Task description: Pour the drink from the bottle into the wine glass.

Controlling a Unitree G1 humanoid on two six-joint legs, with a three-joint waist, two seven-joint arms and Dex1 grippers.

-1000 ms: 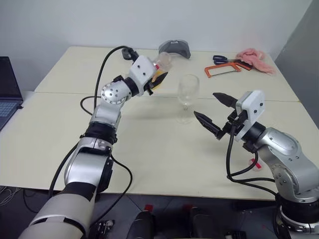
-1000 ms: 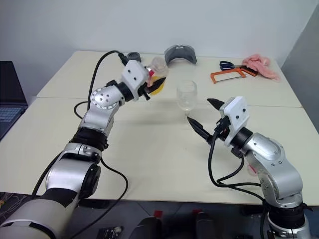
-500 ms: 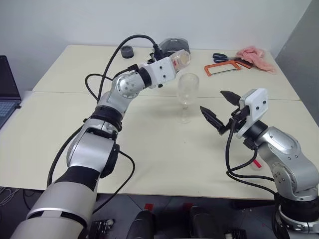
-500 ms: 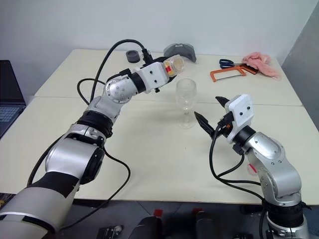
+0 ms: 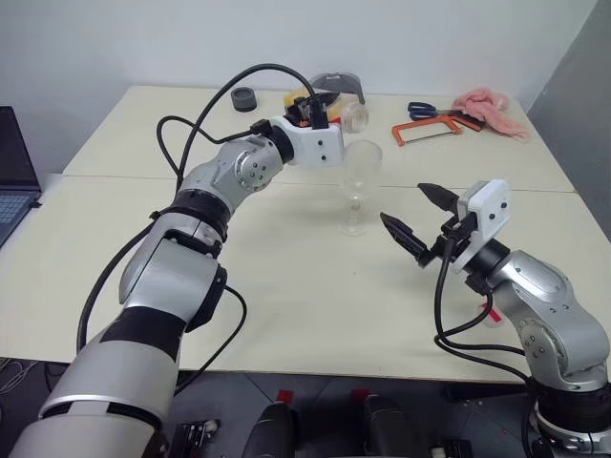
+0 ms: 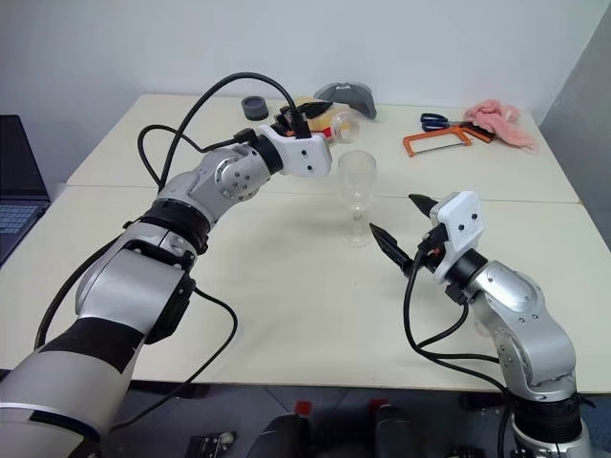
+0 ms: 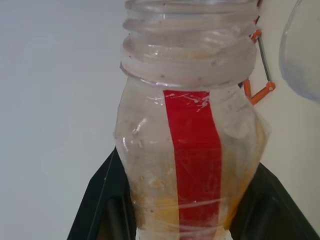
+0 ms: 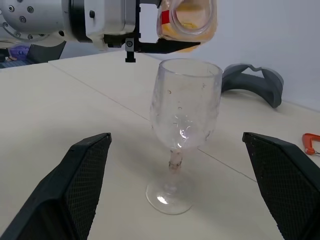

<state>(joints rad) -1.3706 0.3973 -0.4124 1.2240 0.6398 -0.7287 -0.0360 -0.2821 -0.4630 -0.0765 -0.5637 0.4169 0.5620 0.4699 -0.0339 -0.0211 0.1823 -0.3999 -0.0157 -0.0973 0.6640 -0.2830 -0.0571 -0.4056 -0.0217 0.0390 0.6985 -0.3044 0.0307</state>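
Your left gripper [image 7: 182, 200] has its jaws clamped on the small clear plastic bottle with the red label strip [image 7: 192, 150], tipped near level so its open mouth sits just above the rim of the clear stemmed wine glass [image 5: 357, 186] — set up for the pour. Orange-yellow drink [image 8: 192, 20] is pooled inside; none looks to be in the glass. The glass stands upright mid-tabletop [image 5: 286, 277]. Your right gripper [image 5: 416, 219] hangs just beside it, jaws wide, empty, likely ready to steady.
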